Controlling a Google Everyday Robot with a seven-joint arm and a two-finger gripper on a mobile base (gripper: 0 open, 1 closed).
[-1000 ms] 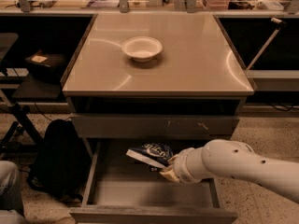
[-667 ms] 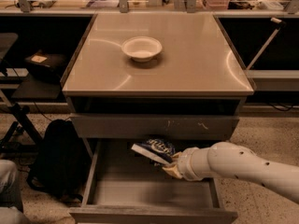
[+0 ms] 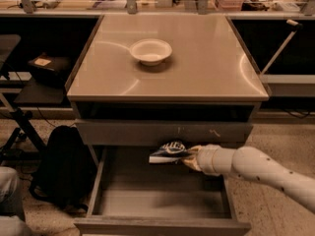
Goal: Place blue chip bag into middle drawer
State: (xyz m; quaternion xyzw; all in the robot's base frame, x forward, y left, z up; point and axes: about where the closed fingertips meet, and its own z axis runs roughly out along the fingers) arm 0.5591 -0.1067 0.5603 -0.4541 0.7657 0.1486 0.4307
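Observation:
The blue chip bag [image 3: 168,151] is dark and crinkled with white lettering. It hangs flat over the rear part of the open middle drawer [image 3: 157,203], just below the closed drawer front above. My gripper [image 3: 190,157] is shut on the bag's right end and holds it clear of the drawer floor. My white arm reaches in from the lower right. The drawer's grey floor is bare and its low side walls show on the left and right.
A white bowl [image 3: 150,50] stands on the cabinet top [image 3: 211,68]. The closed grey drawer front [image 3: 147,132] with scuff marks is directly above the bag. A black backpack [image 3: 61,167] sits on the floor to the left. Benches flank the cabinet.
My gripper and the chip bag have moved toward the back of the drawer, closer to the drawer front above.

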